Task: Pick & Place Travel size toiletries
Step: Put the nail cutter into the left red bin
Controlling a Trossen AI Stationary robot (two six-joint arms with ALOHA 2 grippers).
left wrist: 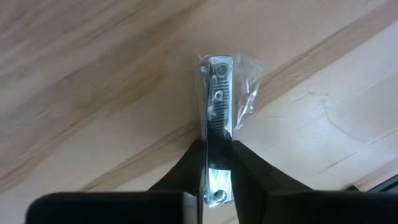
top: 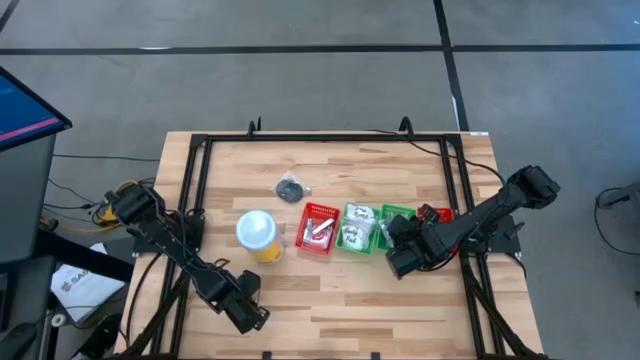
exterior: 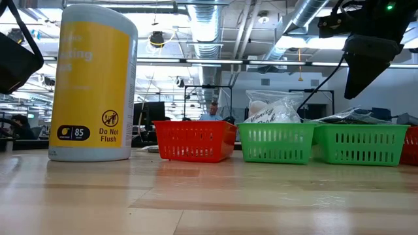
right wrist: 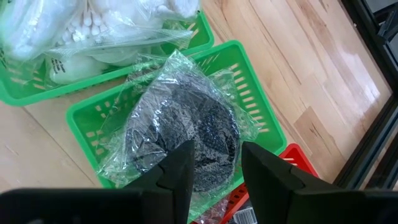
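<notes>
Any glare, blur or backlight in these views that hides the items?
Low view: bright ceiling lights behind, yellow cup looms large. Left wrist view: plastic wrap glints around the metal item between the left gripper fingers. Right wrist view: wrinkled wrap shines over the dark disc.

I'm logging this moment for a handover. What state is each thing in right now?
Left gripper: shut on a bagged silvery clip, at the table's near left.
Right gripper: open, above the wrapped dark disc.
Wrapped dark disc: lying in a green bin.
White packets: piled in the middle green bin.
Yellow cup: upright, lid on.
Loose dark disc: flat on the table.
</notes>
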